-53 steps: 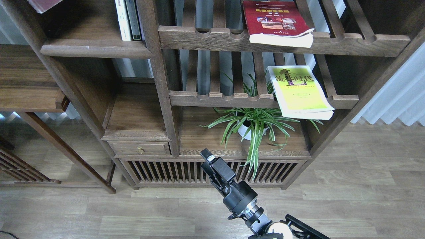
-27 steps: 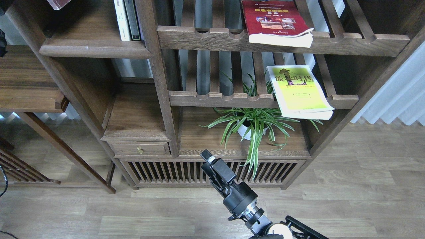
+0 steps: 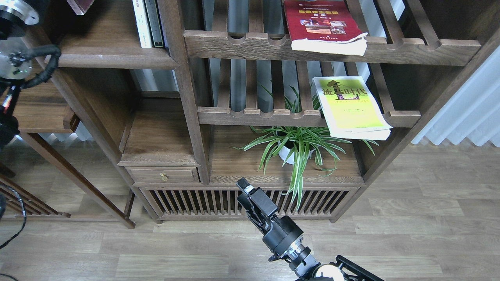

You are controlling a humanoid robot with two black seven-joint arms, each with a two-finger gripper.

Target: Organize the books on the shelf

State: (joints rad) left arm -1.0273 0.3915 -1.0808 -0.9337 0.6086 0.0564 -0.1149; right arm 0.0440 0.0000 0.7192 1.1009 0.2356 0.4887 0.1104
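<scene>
The right gripper (image 3: 247,190), its fingers impossible to tell apart, hangs low before the bookcase's spider plant (image 3: 297,146). Beyond it, the yellow-green book (image 3: 349,106) lies flat, spine leftward, long axis toward the viewer, overhanging its slatted rack; a nudge could tip it off. Farther up, the red book (image 3: 321,23) overhangs likewise. The left gripper shows at the upper left edge.

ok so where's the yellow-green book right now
In the head view, the yellow-green book lies right of centre on the lower slatted rack, overhanging its front rail above the potted plant.

Shelf (image 3: 117,58) bearing upright books (image 3: 148,23)
</scene>
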